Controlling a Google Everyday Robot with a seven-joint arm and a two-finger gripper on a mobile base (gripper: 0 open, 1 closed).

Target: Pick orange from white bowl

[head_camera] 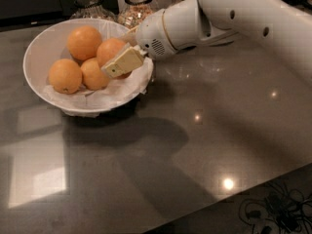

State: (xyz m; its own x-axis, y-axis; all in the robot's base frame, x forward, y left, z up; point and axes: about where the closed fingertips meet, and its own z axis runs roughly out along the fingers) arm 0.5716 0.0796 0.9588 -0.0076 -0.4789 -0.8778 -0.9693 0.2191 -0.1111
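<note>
Pinching the orange (pixel 108 48) inside the white bowl (pixel 36 52).
Gripper (pixel 116 55) reaches in from the right; its 2 fingers (pixel 122 62) seem closed on the fruit, 1 before, 1 behind, beside 3 other oranges (pixel 65 76).
</note>
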